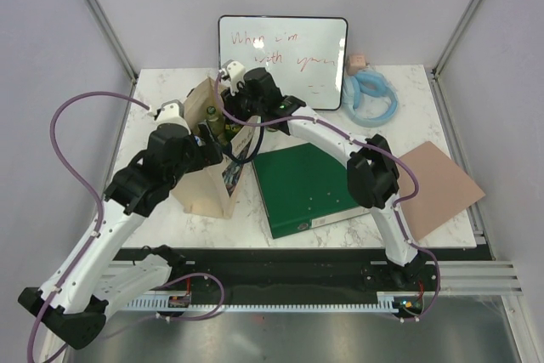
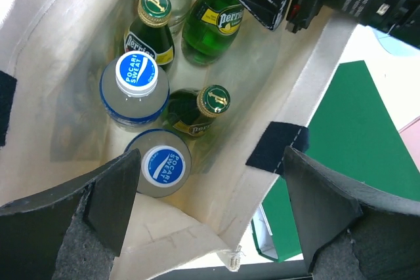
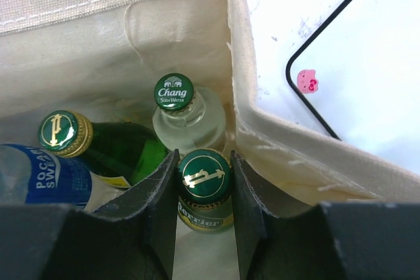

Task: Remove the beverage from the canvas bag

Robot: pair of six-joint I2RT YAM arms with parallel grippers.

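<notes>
Right claw point(image 3: 204, 157) is being clamped on the cap and neck of a green Perrier bottle point(image 3: 205, 195), a finger pressing each side, so it's narrow and holding that one. That bottle is being held down inside the canvas bag point(image 1: 200, 186), at the far end, just beside a clear Chang soda water bottle point(image 3: 178, 113). Left claw point(image 2: 211, 155) is being held spread wide over the bag's mouth with nothing in it, jaws straddling the rim near a dark strap handle point(image 2: 275, 145). Two other Perrier bottles point(image 2: 203, 106) and two Pocari Sweat bottles point(image 2: 138, 86) are being crowded in below it.

As for the surroundings: the bag is being stood upright on a white marble-look tabletop point(image 1: 416, 129), left of centre. A green binder point(image 1: 310, 184) is being laid flat just beside it on the right, with a pinkish-brown board point(image 1: 438, 184) near the right edge. At the back a whiteboard point(image 1: 282, 61) with red scribble is being propped up, with coiled light-blue tubing point(image 1: 371, 98) and a small pink block point(image 1: 357, 63) next to it. Everything is being boxed in by pale lavender walls point(image 1: 51, 57) and aluminium frame posts point(image 1: 93, 8).
</notes>
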